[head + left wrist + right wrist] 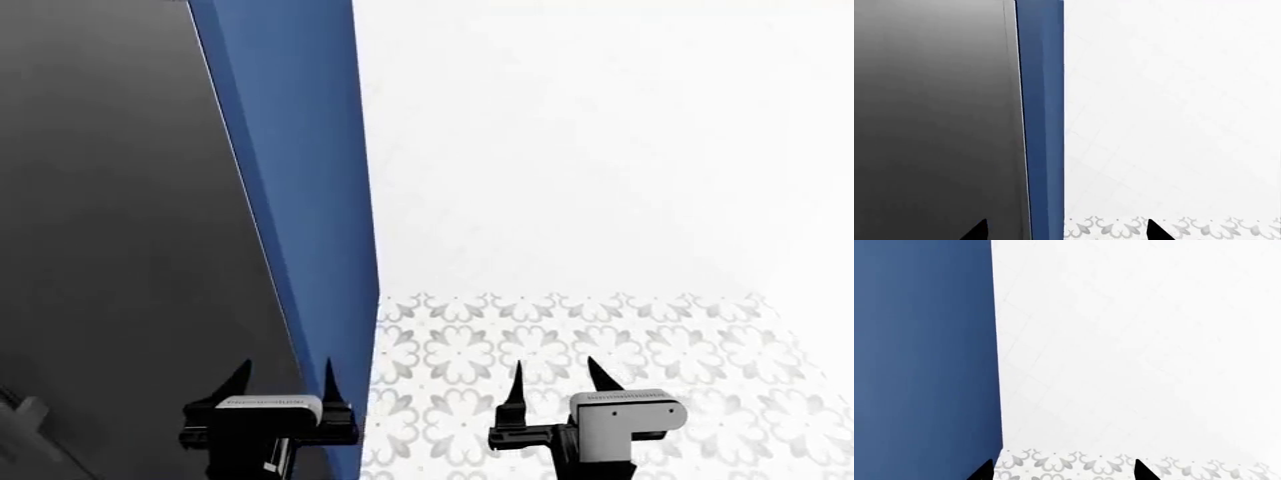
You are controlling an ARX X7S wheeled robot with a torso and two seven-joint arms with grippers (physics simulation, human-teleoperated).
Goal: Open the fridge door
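Note:
A smooth dark-grey steel panel, the fridge door (120,230), fills the left of the head view and stands shut. It shows again in the left wrist view as the fridge door (934,120). A small grey piece (24,410) at its lower left may be part of a handle; no bar handle shows clearly. My left gripper (283,378) is open, low in front of the door's right edge and apart from it, with nothing between its fingers. Its tips frame the left gripper (1067,233) view. My right gripper (558,378) hangs open over the floor, and the right gripper (1064,473) faces the wall.
A tall blue panel (300,180) stands flush against the door's right edge, also seen as the blue panel (924,355). Right of it is a plain white wall (601,150). A grey-and-white flower-patterned tile floor (601,330) lies below.

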